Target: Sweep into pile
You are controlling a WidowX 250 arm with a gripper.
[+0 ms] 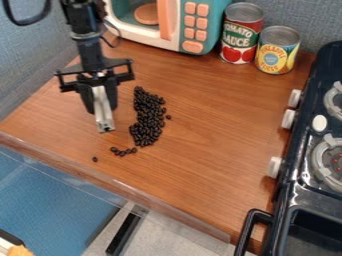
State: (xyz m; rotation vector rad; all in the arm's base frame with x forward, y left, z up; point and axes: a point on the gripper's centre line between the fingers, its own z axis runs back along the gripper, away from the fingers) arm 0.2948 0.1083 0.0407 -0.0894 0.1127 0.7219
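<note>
The black arm (89,49) is seen entering from the top edge at the upper left of the frame, and its gripper (101,107) is hung downward, left of centre, with its lower end tipped slightly toward the right. A narrow, pale grey tool (103,116) is gripped between the two black fingers, which are closed in on its sides, and its lower end is pointed down at the wooden counter (207,125). Whether the counter is touched by that end cannot be told. Just right of the tool, near the middle of the frame, small black beans (148,117) are gathered in a long, uneven heap, packed closely through most of its length. One bean is set just off its right side, a short string of beans is trailed from its lower end toward the left, and a single bean is left apart beyond that. At the top of the frame, a toy microwave (170,21) in teal, white and peach is placed against the blue-grey wall (30,55). Two cans are stood beside each other to its right: a red one (242,34) and, slightly lower, a yellow and blue one (277,50). The right side is occupied by a dark toy stove (300,172), fitted with white knobs, pale burner grates and a black handle. Blue flooring (50,202) is seen at the lower left.
</note>
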